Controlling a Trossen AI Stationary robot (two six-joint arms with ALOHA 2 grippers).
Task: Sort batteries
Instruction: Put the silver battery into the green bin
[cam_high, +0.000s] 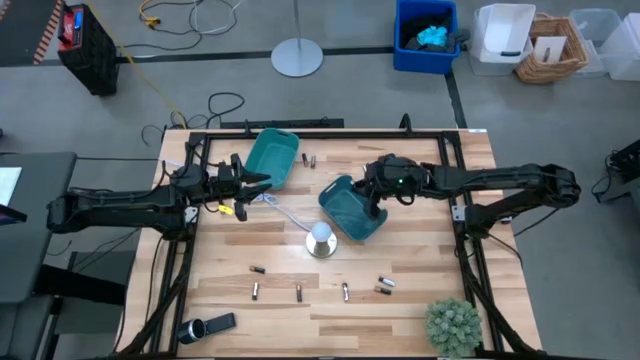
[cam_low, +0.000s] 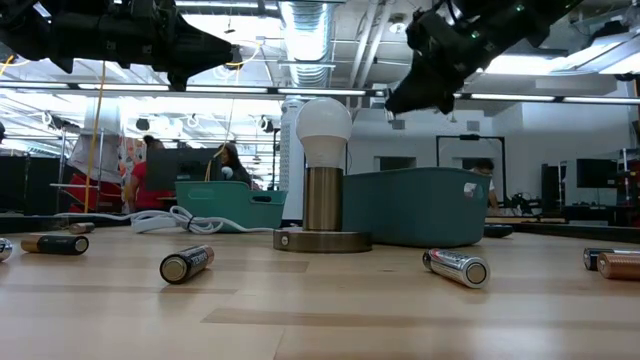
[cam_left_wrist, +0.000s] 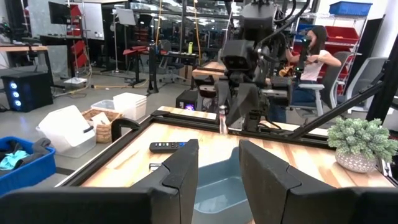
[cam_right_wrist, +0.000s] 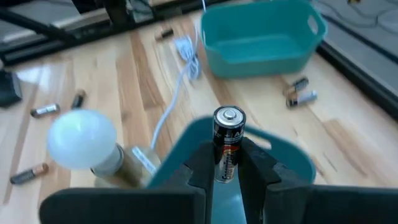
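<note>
black and copper, one battery (cam_right_wrist: 227, 144) stands upright between the closed fingers of the right gripper (cam_right_wrist: 227, 163), held above the nearer teal bin (cam_high: 350, 209). this looks like the drop-off step: next, lower slightly and let go so it lands inside. other batteries (cam_high: 298, 292) lie scattered on the wooden counter (cam_high: 420, 300). the left gripper (cam_left_wrist: 219, 163) hovers by the far teal bin (cam_high: 271, 158), fingers apart, holding nothing.
</note>
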